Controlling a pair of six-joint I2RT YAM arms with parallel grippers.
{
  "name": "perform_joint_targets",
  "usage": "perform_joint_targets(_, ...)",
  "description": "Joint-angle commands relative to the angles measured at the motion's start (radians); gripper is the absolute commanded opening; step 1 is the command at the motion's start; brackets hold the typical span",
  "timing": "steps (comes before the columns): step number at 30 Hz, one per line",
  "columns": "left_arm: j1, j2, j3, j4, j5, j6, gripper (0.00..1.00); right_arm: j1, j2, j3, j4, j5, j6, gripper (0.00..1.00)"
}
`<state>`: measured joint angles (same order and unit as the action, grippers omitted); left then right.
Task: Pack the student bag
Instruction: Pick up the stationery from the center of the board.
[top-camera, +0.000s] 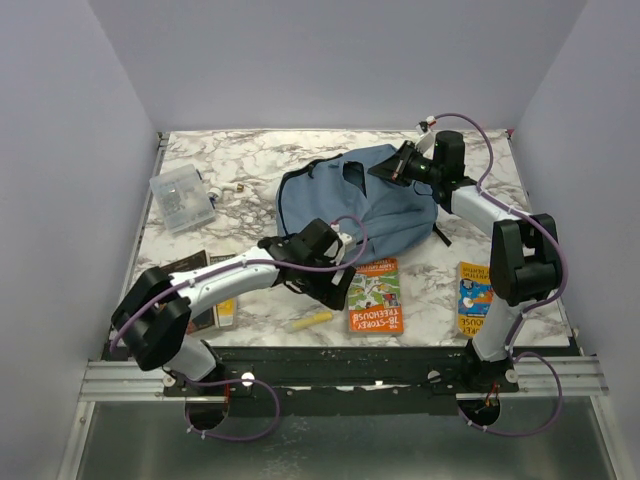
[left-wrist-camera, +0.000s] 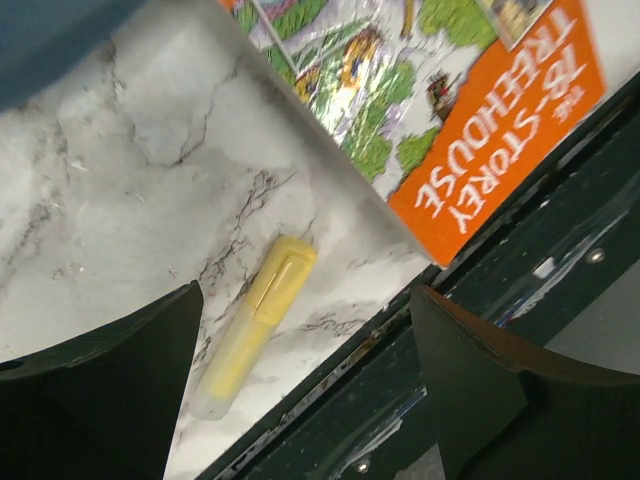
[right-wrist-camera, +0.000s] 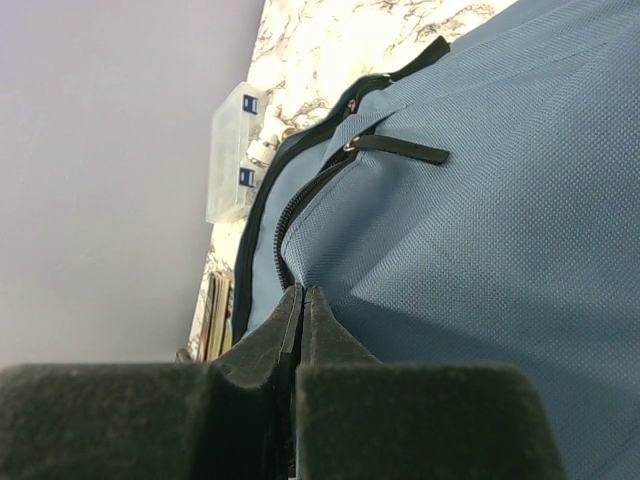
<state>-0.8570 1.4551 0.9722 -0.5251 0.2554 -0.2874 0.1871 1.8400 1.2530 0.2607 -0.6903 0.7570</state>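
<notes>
The student bag (top-camera: 370, 205), soft dusty-blue with black zippers, lies at the middle back of the table. My right gripper (top-camera: 398, 168) is at its top right edge, shut, pinching the fabric beside the open zipper (right-wrist-camera: 285, 225); its tips (right-wrist-camera: 303, 292) meet on the bag (right-wrist-camera: 500, 200). My left gripper (top-camera: 325, 285) hovers open near the front edge, just over a yellow highlighter (top-camera: 311, 320). In the left wrist view the highlighter (left-wrist-camera: 252, 325) lies flat next to one dark finger, and nothing sits between the tips of the left gripper (left-wrist-camera: 305, 390).
An orange storybook (top-camera: 376, 295) (left-wrist-camera: 480, 150) lies right of the highlighter. A second book (top-camera: 473, 297) is by the right arm's base. A clear plastic box (top-camera: 182, 200) (right-wrist-camera: 228, 150) stands back left, dark booklets (top-camera: 190, 270) front left. The table's front rail (left-wrist-camera: 400, 400) runs close by.
</notes>
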Motion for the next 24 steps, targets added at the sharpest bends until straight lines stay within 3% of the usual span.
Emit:
perform_joint_targets(1,-0.042,0.100,0.053,-0.129,-0.044,0.036,0.86,0.009,0.006,0.025,0.017,-0.016,-0.017,0.01)
perform_joint_targets(8,-0.107,0.208,0.082,-0.170,-0.130,-0.002,0.81,0.008,0.006,0.024,0.017,-0.025,-0.013,0.01)
perform_joint_targets(15,-0.120,0.252,0.075,-0.188,-0.180,-0.034,0.61,0.009,0.009,0.023,0.024,-0.027,-0.010,0.01)
perform_joint_targets(24,-0.141,0.300,0.101,-0.202,-0.231,-0.046,0.43,0.009,-0.007,0.016,0.022,-0.023,-0.012,0.01)
